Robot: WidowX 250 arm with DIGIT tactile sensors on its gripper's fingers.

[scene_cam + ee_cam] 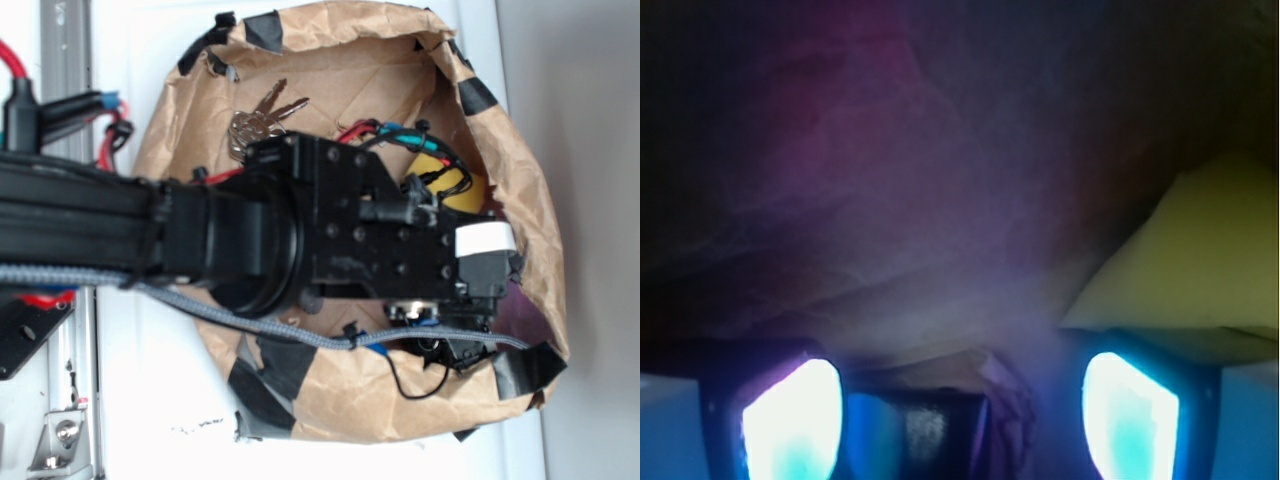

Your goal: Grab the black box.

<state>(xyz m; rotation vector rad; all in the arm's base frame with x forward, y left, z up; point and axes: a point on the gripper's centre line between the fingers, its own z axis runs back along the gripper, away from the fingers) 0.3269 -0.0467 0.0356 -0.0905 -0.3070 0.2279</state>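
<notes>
Arm stretched over the crumpled brown paper point(400, 80) on the white tabletop point(160, 410), pincer point(960, 415) down low with its two glowing fingers point(790, 420) spread apart. Between them sits a glossy dark thing, likely the black box point(920, 430), ungripped. Yellow sponge point(1200, 260) just right, keys point(262, 118) well behind

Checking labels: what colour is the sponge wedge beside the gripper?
Yellow sponge wedge; the exterior view shows it best.
</notes>
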